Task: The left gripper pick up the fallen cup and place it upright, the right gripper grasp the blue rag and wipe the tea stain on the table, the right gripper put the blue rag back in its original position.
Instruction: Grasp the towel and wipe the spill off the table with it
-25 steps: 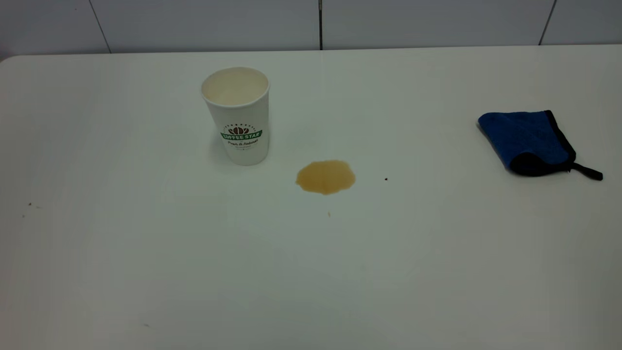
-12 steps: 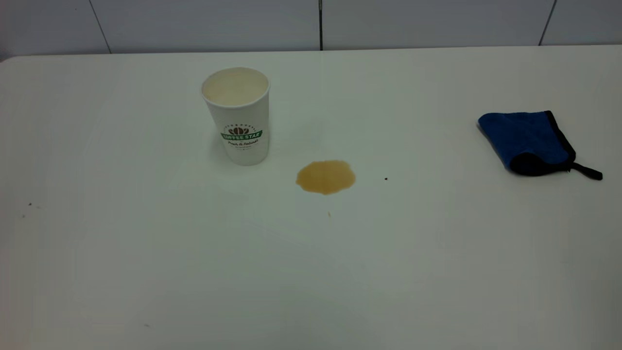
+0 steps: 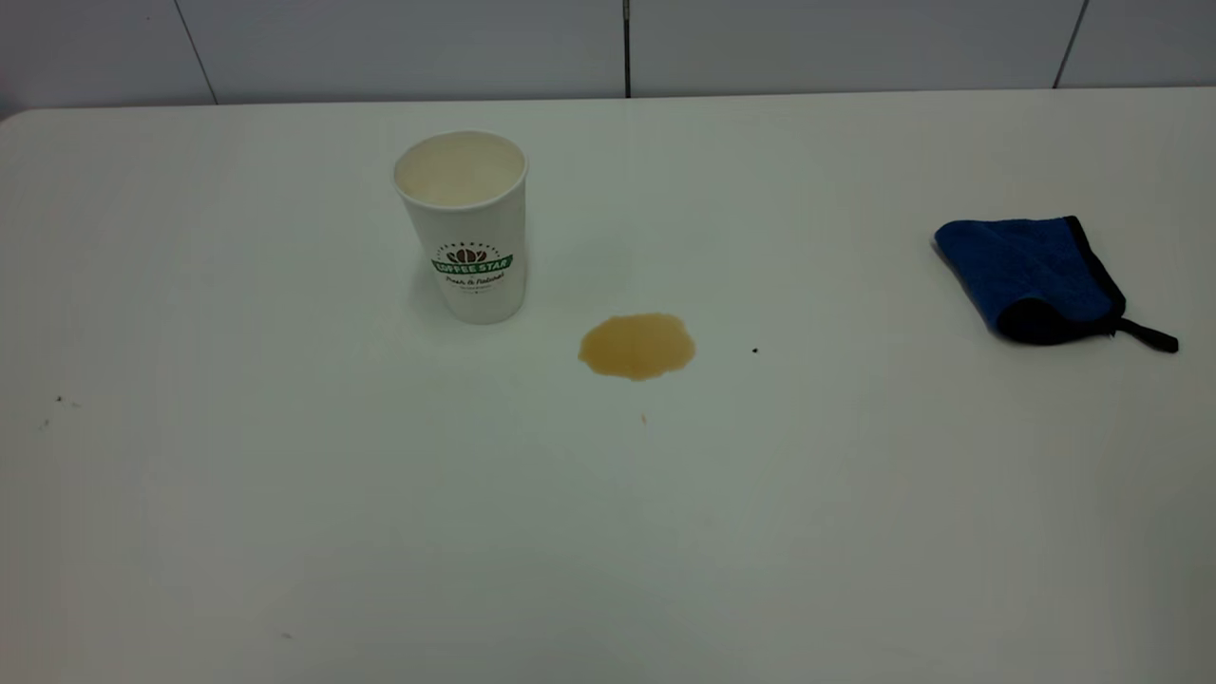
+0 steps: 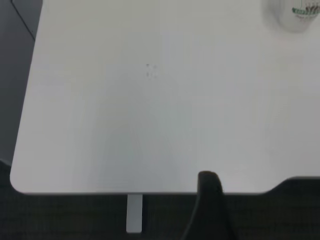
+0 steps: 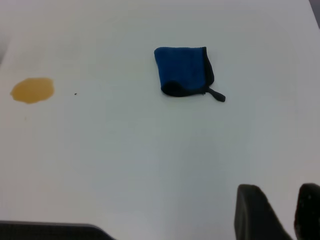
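The tall white paper cup (image 3: 463,224) already stands upright, just beside the amber-brown tea stain (image 3: 636,346) on the white matte table (image 3: 608,532). The rag grasp is judged to be the step in hand. The royal-blue microfibre rag (image 3: 1031,277) lies well apart from the stain. The right gripper (image 5: 280,212) hovers empty, fingers slightly parted; the rag's thick folded middle should be pinched, not the strap. The left gripper (image 4: 210,210) is open.

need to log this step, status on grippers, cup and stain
Left gripper back at the table edge, right gripper open, clear of blue rag. Cup upright. Tea stain unwiped. Nothing in the way.
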Available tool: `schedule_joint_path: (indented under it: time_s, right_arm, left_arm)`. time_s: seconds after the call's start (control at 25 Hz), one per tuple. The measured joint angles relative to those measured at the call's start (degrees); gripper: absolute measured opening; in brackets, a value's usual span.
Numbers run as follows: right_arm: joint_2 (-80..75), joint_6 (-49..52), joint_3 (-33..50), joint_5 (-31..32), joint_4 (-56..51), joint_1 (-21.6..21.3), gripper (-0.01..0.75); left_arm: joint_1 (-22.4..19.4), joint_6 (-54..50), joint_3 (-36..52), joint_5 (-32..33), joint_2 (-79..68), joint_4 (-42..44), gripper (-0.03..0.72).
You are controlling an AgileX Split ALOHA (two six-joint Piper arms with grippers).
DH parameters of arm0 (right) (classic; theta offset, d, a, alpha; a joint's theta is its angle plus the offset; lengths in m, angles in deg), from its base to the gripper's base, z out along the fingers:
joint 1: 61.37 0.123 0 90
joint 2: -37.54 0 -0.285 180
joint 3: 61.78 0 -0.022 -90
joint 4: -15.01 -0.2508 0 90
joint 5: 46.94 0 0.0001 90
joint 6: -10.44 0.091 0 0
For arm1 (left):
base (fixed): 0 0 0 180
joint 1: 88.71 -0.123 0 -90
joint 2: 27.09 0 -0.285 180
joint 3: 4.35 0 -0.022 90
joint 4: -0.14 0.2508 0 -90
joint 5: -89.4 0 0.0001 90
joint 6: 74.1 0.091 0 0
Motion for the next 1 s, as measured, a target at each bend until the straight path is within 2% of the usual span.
schedule_joint_path:
  time_s: [0.36, 1.0]
  right_arm:
    - [0.0, 0.0, 0.0, 0.0, 0.0, 0.0, 0.237]
    - [0.0, 0.0, 0.0, 0.0, 0.0, 0.0, 0.237]
  left_arm:
    - [0.0, 0.06, 4.06, -1.39, 3.47, -0.48, 0.587]
    - [0.0, 0.06, 4.19, -1.56, 3.47, -1.17, 0.587]
